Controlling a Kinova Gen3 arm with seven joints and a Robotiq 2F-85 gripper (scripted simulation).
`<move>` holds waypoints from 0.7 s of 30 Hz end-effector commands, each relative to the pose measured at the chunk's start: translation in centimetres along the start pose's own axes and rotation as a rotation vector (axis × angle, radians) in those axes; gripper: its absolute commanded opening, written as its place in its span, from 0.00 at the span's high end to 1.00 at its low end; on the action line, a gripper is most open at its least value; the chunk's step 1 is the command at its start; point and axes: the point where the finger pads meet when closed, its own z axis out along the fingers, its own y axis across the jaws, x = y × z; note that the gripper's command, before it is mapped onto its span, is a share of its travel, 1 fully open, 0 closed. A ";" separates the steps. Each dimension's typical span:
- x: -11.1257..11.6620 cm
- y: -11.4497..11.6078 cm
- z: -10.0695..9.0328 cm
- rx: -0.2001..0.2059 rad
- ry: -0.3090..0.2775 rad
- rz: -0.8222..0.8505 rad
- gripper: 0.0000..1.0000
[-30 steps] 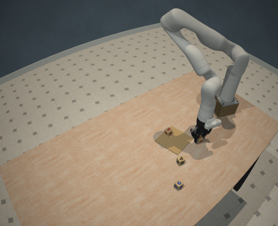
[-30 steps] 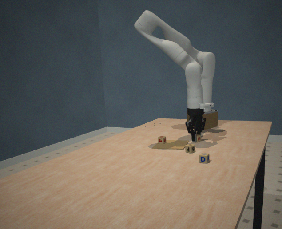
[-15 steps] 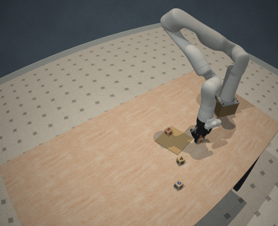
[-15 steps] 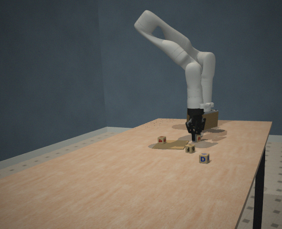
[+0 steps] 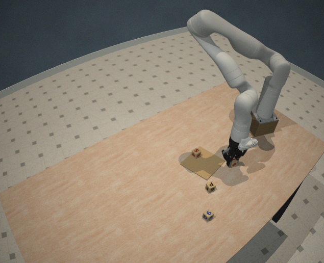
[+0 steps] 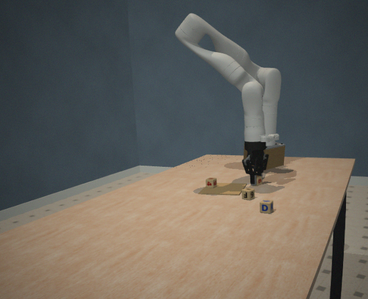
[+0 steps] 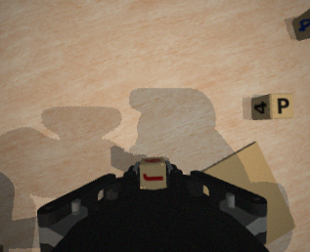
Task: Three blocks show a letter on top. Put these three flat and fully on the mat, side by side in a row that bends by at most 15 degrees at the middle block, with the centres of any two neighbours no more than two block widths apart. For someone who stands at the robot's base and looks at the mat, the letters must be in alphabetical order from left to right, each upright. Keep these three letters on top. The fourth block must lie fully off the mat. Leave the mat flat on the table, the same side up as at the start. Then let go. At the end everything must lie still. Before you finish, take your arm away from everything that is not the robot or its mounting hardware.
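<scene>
My gripper [image 5: 232, 162] [image 6: 255, 180] [image 7: 153, 168] is low over the table, just off the mat's base side, shut on a block [image 5: 234, 163] [image 6: 259, 181] [image 7: 153, 179] with a red mark like a sideways J on top. The block is at table level. The tan mat [image 5: 207, 172] [image 6: 221, 190] [image 7: 265, 188] lies flat. A block [image 5: 196, 153] [image 6: 211, 182] with a red S or 5 on top sits near its far-left edge in the top view. The P block [image 5: 210, 186] [image 6: 248, 193] [image 7: 282, 105] and a block [image 5: 208, 215] [image 6: 266, 207] [image 7: 307, 24] with a blue 6 or 9 on top lie off the mat.
The wooden table [image 5: 114, 192] [image 6: 145, 241] extends around the mat. The robot's base box [image 5: 263, 127] [image 6: 275, 157] stands behind the gripper. The P block is close to the mat's near corner in the top view; the blue-marked block is farther out.
</scene>
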 end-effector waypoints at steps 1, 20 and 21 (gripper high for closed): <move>0.0 0.2 0.1 -0.005 -0.004 0.006 0.74; -0.2 0.0 -2.7 -0.002 -0.009 -0.002 0.74; -0.2 0.0 -3.0 -0.002 -0.009 -0.002 0.74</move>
